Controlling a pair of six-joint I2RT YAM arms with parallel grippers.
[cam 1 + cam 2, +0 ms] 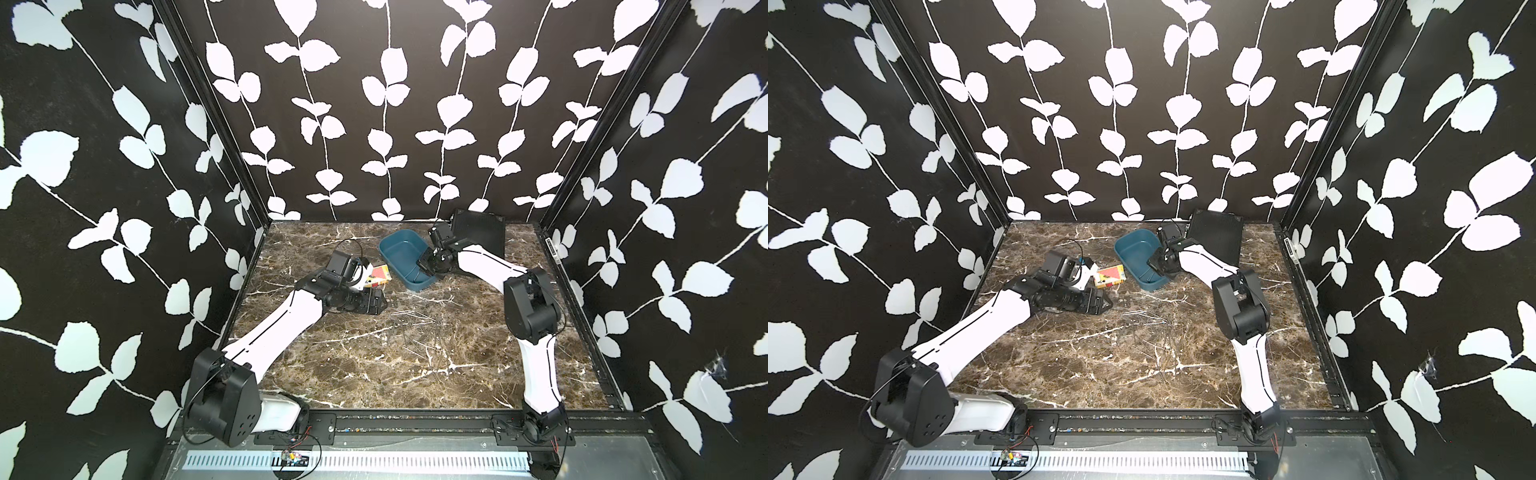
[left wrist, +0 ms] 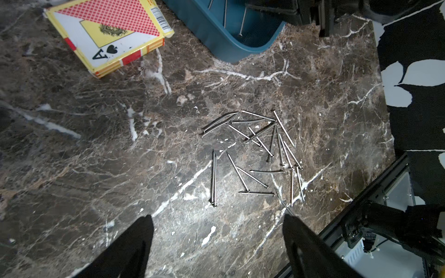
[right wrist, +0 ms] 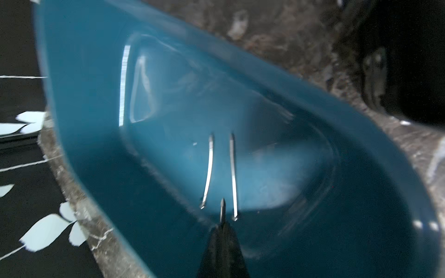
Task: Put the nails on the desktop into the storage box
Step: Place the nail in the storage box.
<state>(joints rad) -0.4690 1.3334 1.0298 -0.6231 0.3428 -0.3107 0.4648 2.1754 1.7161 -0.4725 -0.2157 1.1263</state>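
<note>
right gripper (image 3: 222, 225) pinching one nail (image 3: 222, 207) inside blue box (image 3: 96, 96), two nails (image 3: 233, 175) lying on its floor; left gripper (image 2: 218, 219) spread wide above desktop (image 2: 96, 168), roughly twenty nails loose there; one card box (image 2: 108, 36) near blue box

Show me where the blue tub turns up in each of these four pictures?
Top view: storage box at the far side of the desktop, right of the card box.
Top view: storage box, same far spot.
Left wrist: one corner, cut by the frame, beyond the loose nails.
Right wrist: fills the picture, two nails inside.
Shared landmark: the brown marble desktop around it.
</note>
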